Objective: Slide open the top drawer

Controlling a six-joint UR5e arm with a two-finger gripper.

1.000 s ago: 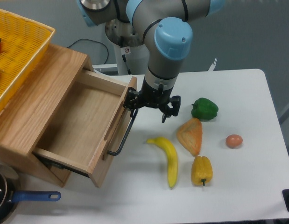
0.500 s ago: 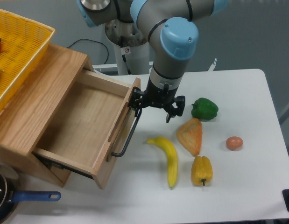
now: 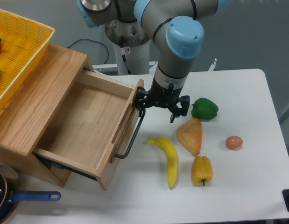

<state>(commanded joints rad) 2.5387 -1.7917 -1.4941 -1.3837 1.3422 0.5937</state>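
White and smooth, the bench (image 3: 237, 186) fills the right and lower part of the view, with a grey wall behind it. On its left side stands a light-oak cabinet (image 3: 39, 100) with a yellow mesh basket (image 3: 18, 51) resting on its top. From that cabinet the top drawer (image 3: 83, 126) sticks far out toward the right, its bare wooden floor open to view. Along its front panel runs a long black bar handle (image 3: 132, 135), standing off the wood on its two ends. At the upper end of that handle sits the end effector (image 3: 160, 105), pointing down from the arm's grey and blue wrist; one finger (image 3: 141, 101) lies against the bar by the drawer's upper corner, while the other is well apart to the right, so the fingers are spread wide and clasp nothing between them. Right of the drawer lie a yellow banana (image 3: 168, 156), an orange wedge-shaped piece (image 3: 191, 135), a green pepper (image 3: 205, 108), a yellow pepper (image 3: 202, 171) and a brown egg (image 3: 234, 142), all apart from the drawer. At the lower left corner a dark pan with a blue handle (image 3: 34, 196) shows partly, just below the cabinet.
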